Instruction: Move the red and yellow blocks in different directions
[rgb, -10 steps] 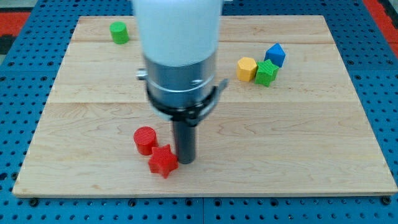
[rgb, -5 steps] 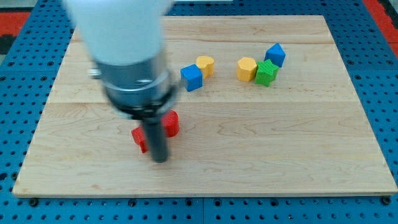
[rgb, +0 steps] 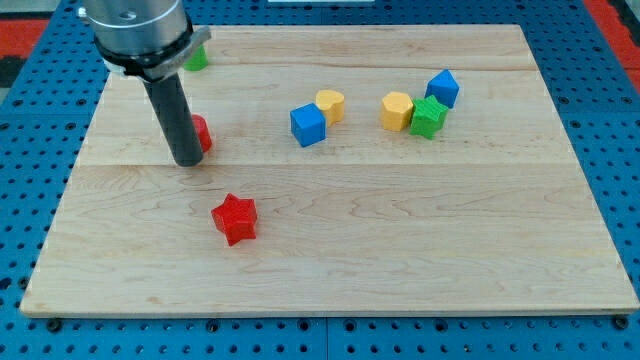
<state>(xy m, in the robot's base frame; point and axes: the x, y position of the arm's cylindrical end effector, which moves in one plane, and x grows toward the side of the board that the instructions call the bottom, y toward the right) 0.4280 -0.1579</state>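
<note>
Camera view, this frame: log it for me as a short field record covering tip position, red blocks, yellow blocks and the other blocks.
tip: my tip at the view's left, against the left side of a red block
red blocks: red block partly hidden behind the rod; red star below it, apart
yellow blocks: yellow block touching blue cube; yellow hexagon beside green star
others: blue block above the green star; green block at top left
</note>
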